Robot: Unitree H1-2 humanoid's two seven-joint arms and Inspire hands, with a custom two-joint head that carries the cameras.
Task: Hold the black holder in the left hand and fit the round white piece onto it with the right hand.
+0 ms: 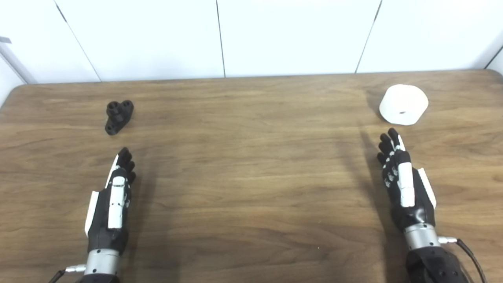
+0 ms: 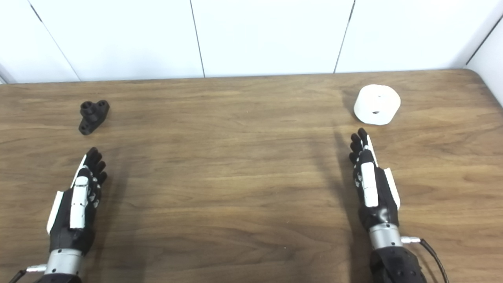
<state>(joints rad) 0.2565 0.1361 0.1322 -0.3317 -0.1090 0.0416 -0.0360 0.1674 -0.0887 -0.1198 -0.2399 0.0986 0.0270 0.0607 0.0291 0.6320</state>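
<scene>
The holder (image 1: 119,116) was black and the round piece (image 1: 403,104) was white. The table (image 1: 251,177) was brown with wavy wood lines.

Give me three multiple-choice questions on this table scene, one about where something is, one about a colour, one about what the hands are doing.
1. Where does the black holder lie?
A. far left of the table
B. far right
C. in the middle

2. What colour is the round piece?
A. black
B. white
C. red

3. What are the left hand and right hand holding?
A. one part each
B. nothing, fingers out
C. both on the holder

Answers:
1 A, it lies beyond the left hand.
2 B, it is plain white with a small hole.
3 B, both hands are short of the parts.
</scene>
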